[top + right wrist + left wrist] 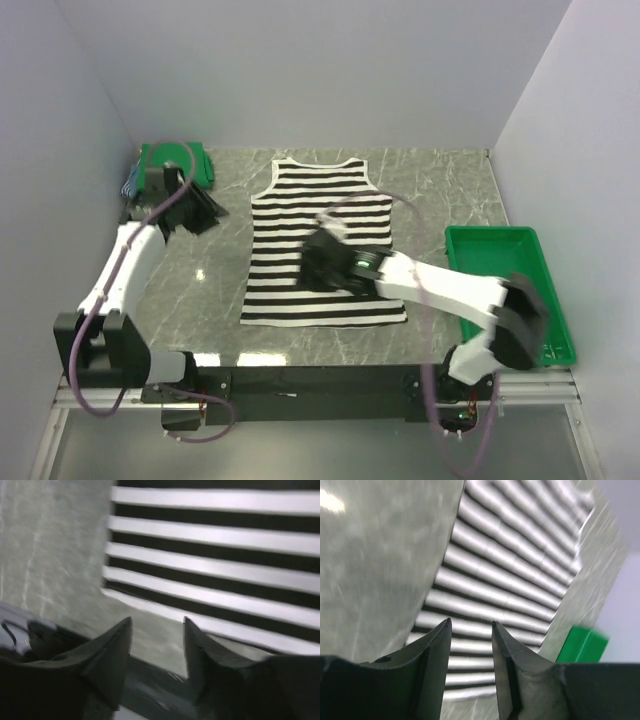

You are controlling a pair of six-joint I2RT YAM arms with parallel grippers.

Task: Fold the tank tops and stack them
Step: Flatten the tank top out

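The striped tank top [300, 205] lies spread flat in the middle of the desk [440, 190]. The right hand [156, 621] hangs over its lower half, narrowly parted and empty. The left hand [470, 624], also narrow and empty, is near the folded green top [200, 160].

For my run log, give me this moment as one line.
striped tank top: flat, unfolded | left gripper: open, empty | right gripper: open, empty, over it | green top: far-left corner
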